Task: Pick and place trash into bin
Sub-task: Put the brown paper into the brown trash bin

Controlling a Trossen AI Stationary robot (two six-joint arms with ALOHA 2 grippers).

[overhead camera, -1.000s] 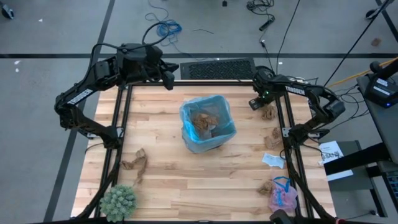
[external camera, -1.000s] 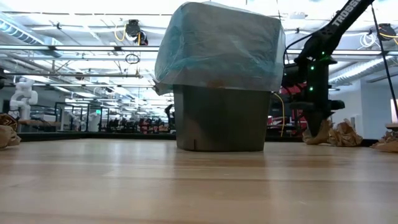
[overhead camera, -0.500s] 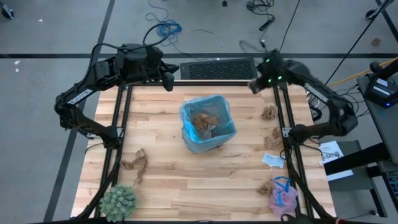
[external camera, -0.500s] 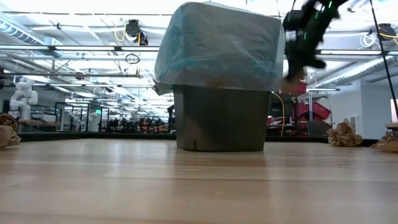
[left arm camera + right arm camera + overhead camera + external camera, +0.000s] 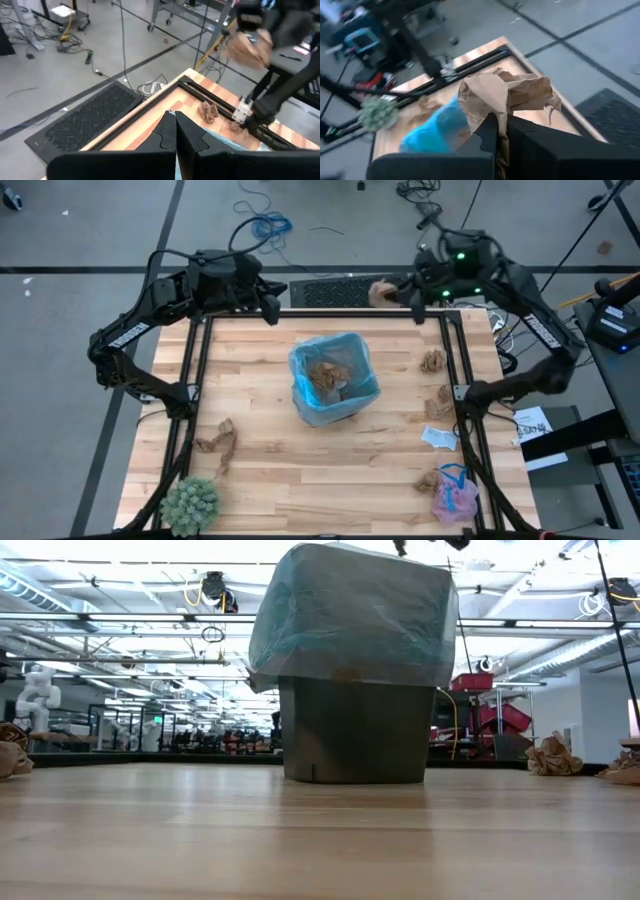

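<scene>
Transport step, mid-carry. Right claw was clamped on a brown paper wad, up in the air past the far edge of the bench; the wad stuck out ahead of the fingertips toward the bin side.

Bin, with its light-blue bag liner, sat below and nearer the bench middle than the right claw, well apart from it. It already had brown scraps inside.

Left claw was pinched shut on nothing, parked over the far-left corner of the bench, idle.

Next move, as I read it: swing the right claw in over the bin's mouth, get the wad clear inside the liner rim, then open. The wad was lumpy and light, so releasing close above the opening looked safer than dropping from height.

Left to clear, all on the bench's right side away from the right claw:
- three more brown wads
- a white paper bit
- the pink mesh puff

One more brown scrap lay front-left, beside the green spiky plant.
</scene>
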